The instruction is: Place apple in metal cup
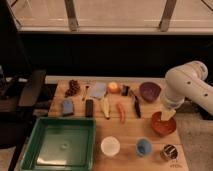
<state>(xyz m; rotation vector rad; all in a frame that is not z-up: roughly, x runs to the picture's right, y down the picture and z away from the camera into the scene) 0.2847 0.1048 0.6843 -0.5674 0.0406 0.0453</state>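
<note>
The small round orange-yellow apple [114, 87] is seen resting at the rear of the wooden table [127, 132], well apart from the small shiny metal cup [169, 151]. The cup is stood upright at the front right corner, mouth upward, so fruit can be lowered in from above. The hand [168, 114] is held wide and empty above a red bowl [161, 126], nearer the cup than the apple. The apple is closely flanked by a grey-blue flat piece [98, 91] and a small dark object [125, 90], so a crowded grasp is to be expected. A blue cup [143, 146] is stood just beside the metal cup, and could be mistaken for it or knocked.
</note>
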